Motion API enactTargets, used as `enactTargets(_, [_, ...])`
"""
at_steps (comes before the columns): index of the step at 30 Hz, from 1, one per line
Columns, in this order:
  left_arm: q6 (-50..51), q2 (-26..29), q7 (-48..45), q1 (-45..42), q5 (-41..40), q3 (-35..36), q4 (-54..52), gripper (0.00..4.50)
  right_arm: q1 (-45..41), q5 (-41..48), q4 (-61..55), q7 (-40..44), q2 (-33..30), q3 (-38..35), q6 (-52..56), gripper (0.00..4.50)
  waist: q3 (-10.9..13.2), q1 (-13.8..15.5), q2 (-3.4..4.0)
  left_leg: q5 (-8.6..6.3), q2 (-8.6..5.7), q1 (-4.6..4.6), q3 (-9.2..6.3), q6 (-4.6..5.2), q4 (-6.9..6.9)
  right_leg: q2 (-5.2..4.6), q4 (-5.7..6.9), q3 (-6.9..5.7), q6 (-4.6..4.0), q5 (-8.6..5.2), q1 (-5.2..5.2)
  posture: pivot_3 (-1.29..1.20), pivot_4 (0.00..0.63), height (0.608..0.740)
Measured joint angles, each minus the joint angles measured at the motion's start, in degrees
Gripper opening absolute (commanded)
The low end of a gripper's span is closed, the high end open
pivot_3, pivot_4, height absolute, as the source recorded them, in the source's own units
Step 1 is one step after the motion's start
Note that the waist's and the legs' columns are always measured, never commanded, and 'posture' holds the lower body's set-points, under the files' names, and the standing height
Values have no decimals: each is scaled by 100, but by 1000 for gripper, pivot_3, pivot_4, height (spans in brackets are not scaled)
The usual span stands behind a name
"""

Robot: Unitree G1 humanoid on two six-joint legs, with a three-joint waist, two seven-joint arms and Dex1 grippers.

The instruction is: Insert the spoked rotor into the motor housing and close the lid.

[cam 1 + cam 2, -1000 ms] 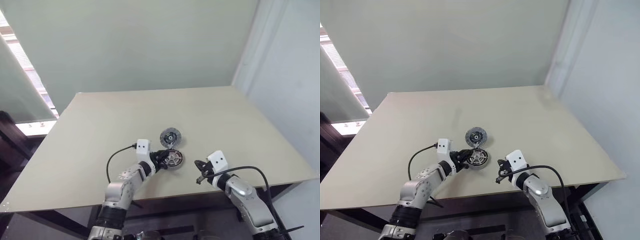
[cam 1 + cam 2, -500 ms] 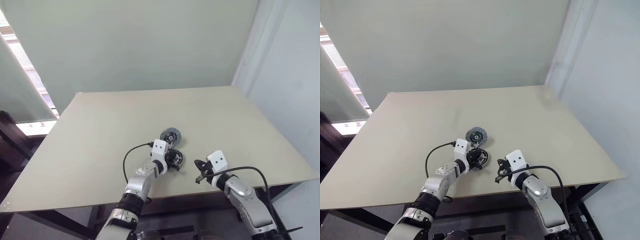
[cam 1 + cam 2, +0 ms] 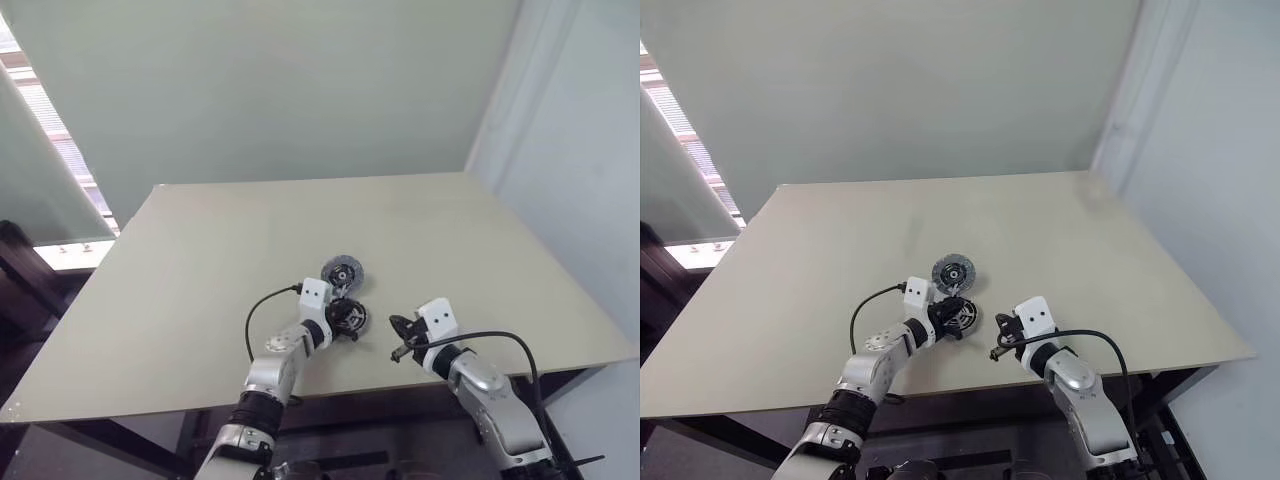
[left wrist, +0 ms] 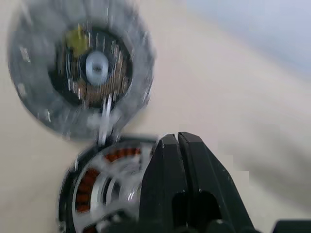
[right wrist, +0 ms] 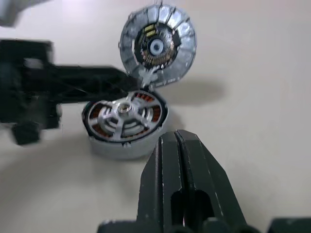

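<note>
The motor housing [image 5: 111, 147] lies on the table near its front edge, with copper windings showing. The spoked rotor [image 5: 124, 112], silver with a central hub, sits inside it. The grey lid [image 5: 180, 39] lies face up just beyond the housing and touches its far rim by a small tab. My left gripper [image 5: 133, 82] is shut, with its tips over the housing's far edge beside that tab; it holds nothing that I can see. In the left wrist view the lid [image 4: 29, 63] lies ahead and to the left of the shut fingers [image 4: 165, 160], and the housing to their left. My right gripper [image 5: 176, 137] is shut and empty, a short way to the right of the housing.
The beige table [image 3: 200, 250] stretches wide behind and to both sides of the parts. A black cable [image 3: 255, 320] loops from my left wrist, and another cable [image 3: 500, 340] runs from my right wrist. Walls stand behind the table and at the right.
My left arm has swung to the right, bringing its gripper from beside the housing to over its rim. The right arm has stayed put.
</note>
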Motion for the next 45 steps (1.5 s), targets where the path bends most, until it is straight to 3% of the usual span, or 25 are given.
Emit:
enactTargets(1, [51,17,-54,47,-109,82,-177,23,-16,52,-13,10,7,-28,49,0,0,0,0,0,0,0,0,0,0,0,0,0,0,0,0,0,0,740])
enactTargets(4, [299,247,-213,279,-507,384,-849,0,-110,264,-105,41,10,-134,371,593,0,-38,1,0,3,3,0,0,-2,2,1,1,-1,0,0,0,0,740])
enactTargets(15, [526,486,-139,813,-853,838,-1600,0,-502,361,85,175,79,-244,543,4481,0,-32,2,0,1,3,0,0,5,2,2,1,-2,0,2,0,0,740])
enactTargets(20, [580,595,-91,988,-953,962,-1868,0,-771,1057,194,265,383,-451,1423,4481,-1,-49,3,0,3,4,-1,0,4,4,4,2,-2,0,1,0,0,740])
enactTargets(27, [610,748,-14,1245,-1090,1110,-2170,0,-1612,2426,1067,-731,1186,-1963,3042,4481,-1,-18,6,0,-1,3,-1,0,6,2,4,4,-3,0,2,0,0,740])
enactTargets(30, [613,765,33,1331,-1100,1121,-2302,0,-1788,2523,1395,-929,1182,-2165,3264,4481,-2,-19,10,0,-1,2,2,1,-3,3,4,6,-3,0,-4,0,0,740])
enactTargets(34, [612,898,38,1397,-1090,1116,-2414,0,-1789,1845,1373,-401,411,-1108,2910,4481,-3,-63,14,1,-1,4,9,2,-16,4,4,11,-2,1,-10,0,0,740])
enactTargets(39, [751,1438,-229,1693,-1066,1006,-2638,0,-1844,340,779,983,-1187,1195,1858,4481,-4,-167,16,1,0,4,15,1,-25,4,2,19,-1,0,-17,0,0,740])
enactTargets(45, [905,1807,-430,1864,-972,807,-2714,0,-2480,-808,709,2072,-1872,2463,954,4481,-2,-191,14,3,1,4,14,2,-8,3,3,18,-9,-4,-11,0,0,740])
